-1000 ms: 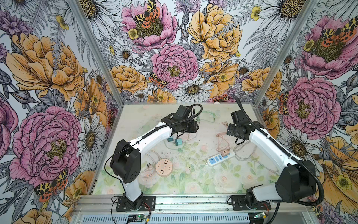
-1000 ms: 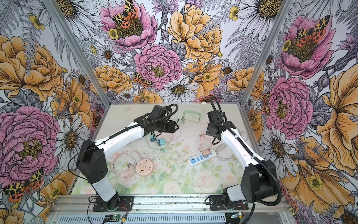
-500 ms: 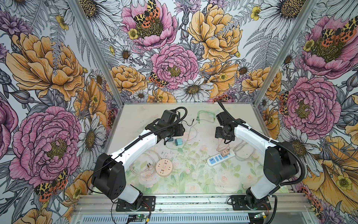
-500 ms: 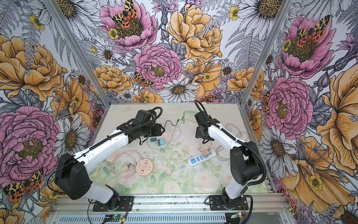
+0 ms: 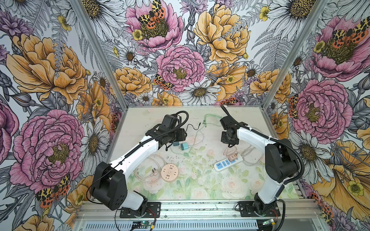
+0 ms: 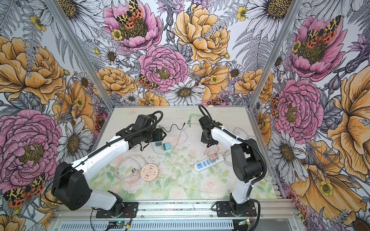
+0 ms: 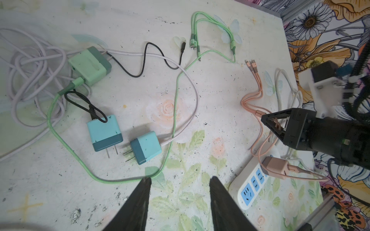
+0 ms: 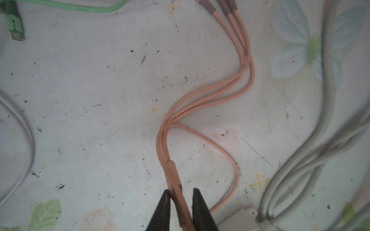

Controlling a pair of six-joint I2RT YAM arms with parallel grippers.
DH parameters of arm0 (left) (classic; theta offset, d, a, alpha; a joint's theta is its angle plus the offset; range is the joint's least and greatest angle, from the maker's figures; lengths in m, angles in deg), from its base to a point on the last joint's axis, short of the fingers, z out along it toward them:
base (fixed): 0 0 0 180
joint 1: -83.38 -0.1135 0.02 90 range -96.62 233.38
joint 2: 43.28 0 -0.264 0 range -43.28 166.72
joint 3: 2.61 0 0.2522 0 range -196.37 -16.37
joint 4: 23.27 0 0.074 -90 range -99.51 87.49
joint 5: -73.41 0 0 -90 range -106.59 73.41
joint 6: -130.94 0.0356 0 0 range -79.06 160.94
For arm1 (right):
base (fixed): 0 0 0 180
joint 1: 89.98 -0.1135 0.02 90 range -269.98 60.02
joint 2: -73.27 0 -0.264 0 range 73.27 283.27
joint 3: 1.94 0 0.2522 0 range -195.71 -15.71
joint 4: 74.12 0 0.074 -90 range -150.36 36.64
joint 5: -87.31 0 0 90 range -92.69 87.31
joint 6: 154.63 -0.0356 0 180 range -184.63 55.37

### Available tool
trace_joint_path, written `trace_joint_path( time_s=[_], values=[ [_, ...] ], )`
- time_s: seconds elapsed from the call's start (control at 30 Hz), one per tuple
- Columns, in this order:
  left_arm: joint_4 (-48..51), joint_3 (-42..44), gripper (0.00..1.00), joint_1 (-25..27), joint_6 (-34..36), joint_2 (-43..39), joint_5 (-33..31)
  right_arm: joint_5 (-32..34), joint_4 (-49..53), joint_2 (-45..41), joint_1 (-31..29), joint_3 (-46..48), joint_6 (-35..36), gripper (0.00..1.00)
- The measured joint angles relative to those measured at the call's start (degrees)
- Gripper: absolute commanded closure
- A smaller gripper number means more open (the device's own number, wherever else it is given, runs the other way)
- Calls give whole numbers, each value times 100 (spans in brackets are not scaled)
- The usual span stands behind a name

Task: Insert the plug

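Near the power strip (image 7: 248, 190), the right claw (image 8: 181, 192) clenched the pink cable (image 8: 210, 96) while the left claw (image 7: 180, 178) hung released over 2 blue plugs (image 7: 145, 147) on the table (image 7: 220, 80), and a tug could have unseated the strip's pink plug (image 7: 275, 165).

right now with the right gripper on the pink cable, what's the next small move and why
Probably lift the pink cable slightly, slowly. The right gripper looks shut on its sleeve, and the cable lies flat on the table, tethered to the pink charger sitting in the power strip.
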Motion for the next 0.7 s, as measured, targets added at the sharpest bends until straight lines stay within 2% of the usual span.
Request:
trace_joint_path(
  time_s=[0.37, 0.5, 0.7],
  values=[
    [4, 142, 50, -127, -4, -219, -175, 476, -4, -232, 1121, 11, 31, 87],
    [48, 146, 50, -129, -2, -155, -358, 444, -7, -258, 1182, 13, 50, 83],
    [52, 146, 50, -151, 7, 111, -592, 153, -57, -262, 1182, 114, 157, 68]
  ],
)
